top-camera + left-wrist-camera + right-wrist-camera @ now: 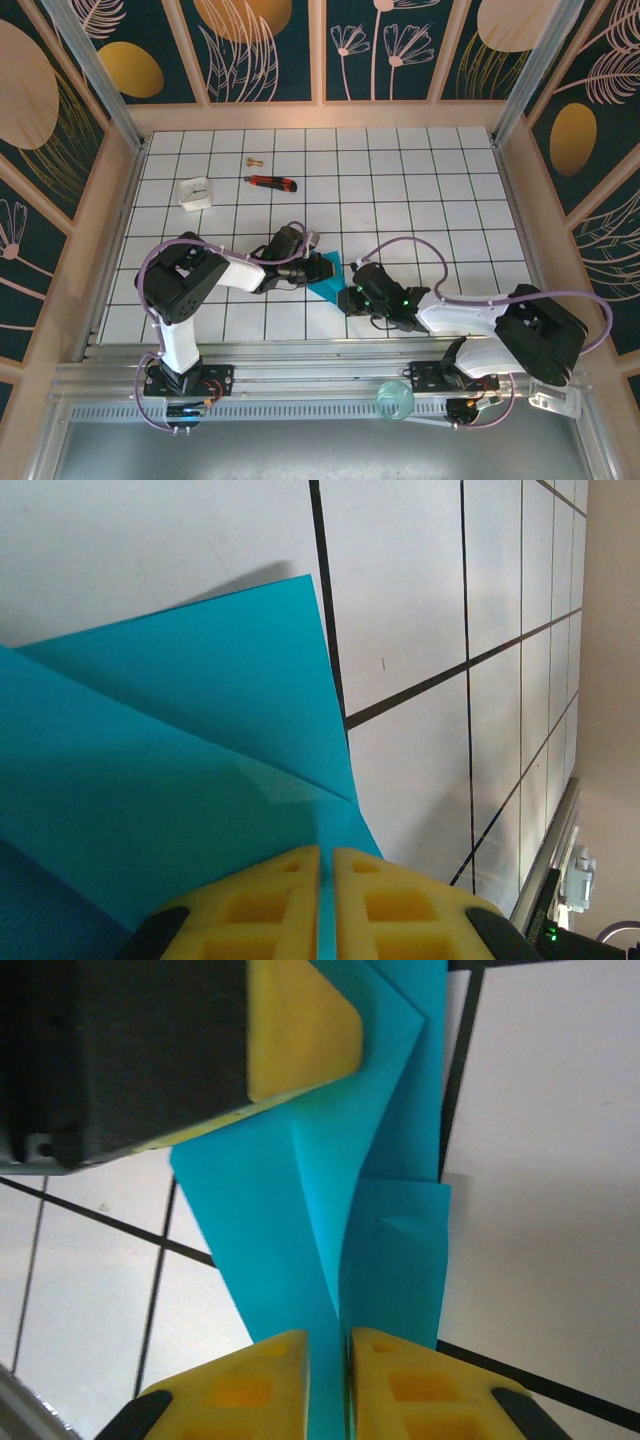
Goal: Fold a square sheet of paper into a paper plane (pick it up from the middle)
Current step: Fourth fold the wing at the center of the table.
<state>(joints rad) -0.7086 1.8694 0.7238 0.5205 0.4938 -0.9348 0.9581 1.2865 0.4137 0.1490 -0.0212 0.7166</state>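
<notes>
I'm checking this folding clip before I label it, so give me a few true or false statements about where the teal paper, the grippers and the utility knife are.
The left gripper is shut on the folded teal paper. True.
The red-and-black utility knife lies on the paper. False: it lies on the table farther back, apart from the paper.
The right gripper has the paper between its fingers. True.
The white block is in the right gripper. False: it sits on the table, left of the knife.
</notes>
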